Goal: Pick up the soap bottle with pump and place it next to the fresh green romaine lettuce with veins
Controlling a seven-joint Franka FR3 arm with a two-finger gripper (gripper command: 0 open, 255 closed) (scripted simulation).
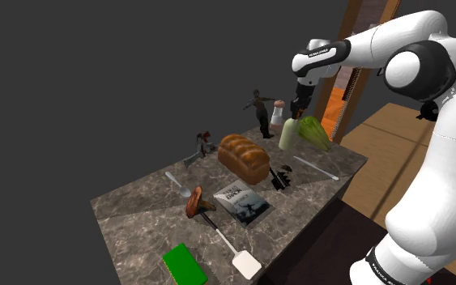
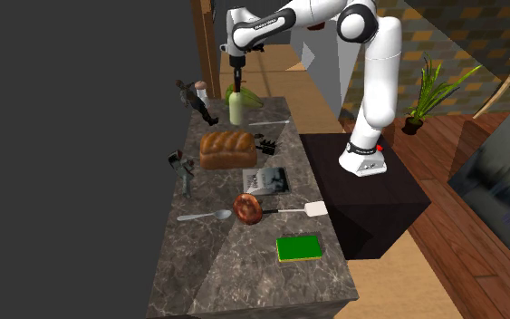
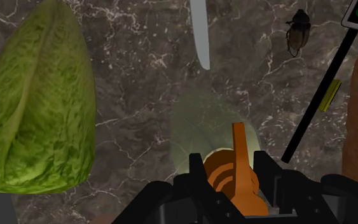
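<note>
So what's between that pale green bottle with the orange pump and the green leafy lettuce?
Nothing. In the wrist view, only bare dark marbled countertop separates the pale green bottle with the orange pump from the green veined lettuce head.

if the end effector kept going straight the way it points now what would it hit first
The soap bottle: its orange pump sits directly beneath the end effector, perhaps already touching, I cannot tell. Below lies the counter.
</note>
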